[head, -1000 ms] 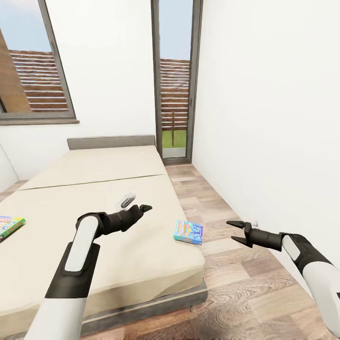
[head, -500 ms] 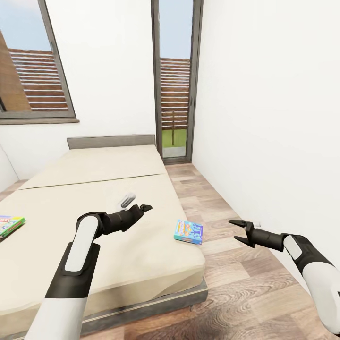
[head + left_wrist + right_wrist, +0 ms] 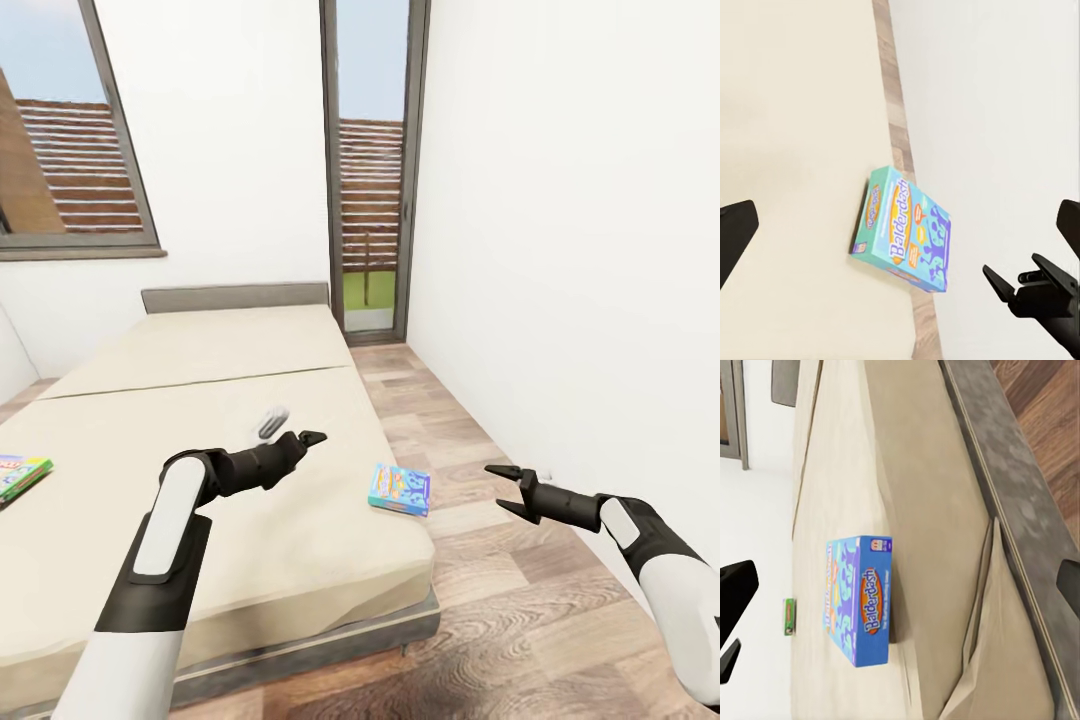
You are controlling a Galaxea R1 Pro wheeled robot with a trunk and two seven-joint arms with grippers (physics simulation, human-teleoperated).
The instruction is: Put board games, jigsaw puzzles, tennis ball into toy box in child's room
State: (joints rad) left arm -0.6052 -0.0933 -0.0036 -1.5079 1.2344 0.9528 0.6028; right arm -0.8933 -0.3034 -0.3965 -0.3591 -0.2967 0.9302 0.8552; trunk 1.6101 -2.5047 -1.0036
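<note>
The robot stands at the foot corner of the bed [image 3: 250, 500], and both arms are raised and spread, which looks like a stance for reaching the nearer of the two board games rather than for carrying anything. The left gripper [image 3: 300, 438] hovers above the mattress with its jaws apart and empty; the right gripper [image 3: 508, 490] hangs over the wood floor [image 3: 470, 620] beside the bed, its jaws likewise parted and holding nothing. Between them, near the bed's right edge, lies the blue game box [image 3: 399, 490], flat on its broad face; in the left wrist view this blue game box [image 3: 904, 229] carries the lettering Balderdash on a teal and blue printed lid, and its thin side shows it to be a shallow cardboard carton with crisp corners. Lying so close to the edge, it should be easy to take from the floor side. The second game, a green box [image 3: 20, 477], rests far over at the left edge of the bed, well apart from the first. The small grey and white piece beside the left wrist is part of the robot's arm. The mattress cover is plain beige cloth, smooth, sagging slightly over a grey frame.
</note>
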